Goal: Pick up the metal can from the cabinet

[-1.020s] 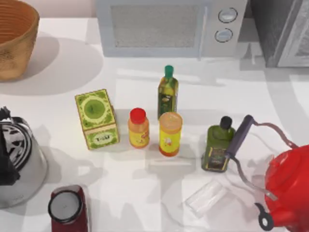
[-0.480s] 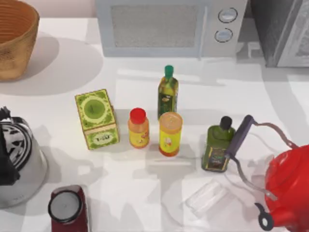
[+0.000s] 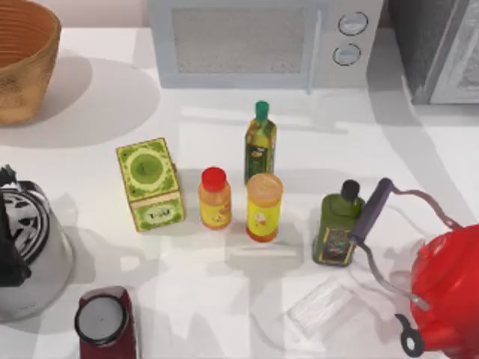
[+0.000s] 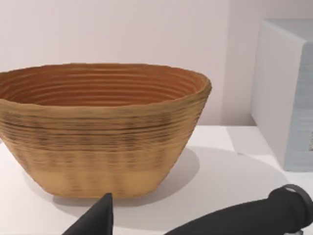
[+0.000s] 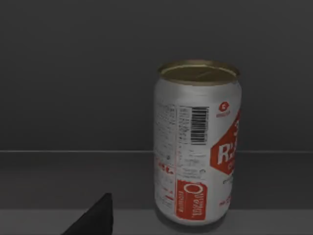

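Note:
The metal can [image 5: 195, 142] stands upright on a shelf inside the dark grey cabinet [image 5: 73, 98]. It is silver-white with red label marks, a barcode and a gold-toned top. A dark tip of my right gripper [image 5: 95, 218] shows low in the right wrist view, short of the can and apart from it. In the top view the grey speckled cabinet [image 3: 426, 45] with its paler door panel stands at the back right corner. A dark tip of my left gripper [image 4: 98, 220] shows in the left wrist view, in front of the woven basket [image 4: 98, 127].
A microwave [image 3: 254, 41] stands at the back. Mid-table are a green box [image 3: 150, 183], two oil bottles [image 3: 260, 146], a yellow jar [image 3: 263, 207] and an orange bottle [image 3: 214, 198]. A silver kettle [image 3: 26, 247] stands left, a red kettle [image 3: 445, 292] right, a dark red cylinder [image 3: 105, 321] in front.
Shadows on the table in front of the cabinet have shifted and thinned. None of the objects on the table has moved.

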Controlling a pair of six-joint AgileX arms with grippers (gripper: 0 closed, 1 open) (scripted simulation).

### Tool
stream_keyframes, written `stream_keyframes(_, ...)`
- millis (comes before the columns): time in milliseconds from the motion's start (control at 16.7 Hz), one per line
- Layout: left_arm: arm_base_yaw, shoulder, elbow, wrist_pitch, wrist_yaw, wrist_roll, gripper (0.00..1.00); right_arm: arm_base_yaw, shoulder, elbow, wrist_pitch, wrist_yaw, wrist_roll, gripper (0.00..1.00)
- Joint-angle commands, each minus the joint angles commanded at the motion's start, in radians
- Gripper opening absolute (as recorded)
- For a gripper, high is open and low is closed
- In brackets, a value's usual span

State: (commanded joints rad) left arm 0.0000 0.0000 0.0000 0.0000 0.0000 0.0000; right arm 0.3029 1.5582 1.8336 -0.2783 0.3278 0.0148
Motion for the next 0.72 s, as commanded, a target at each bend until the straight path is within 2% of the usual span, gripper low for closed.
stream_keyframes(420, 0.000, 0.000, 0.000, 0.000, 0.000, 0.000, 1.00, 0.025, 0.046, 0.015, 0.032, 0.029, 0.000, 1.00)
stream_keyframes(720, 0.000, 0.000, 0.000, 0.000, 0.000, 0.000, 1.00, 0.006, 0.144, 0.136, 0.016, 0.009, 0.000, 1.00)
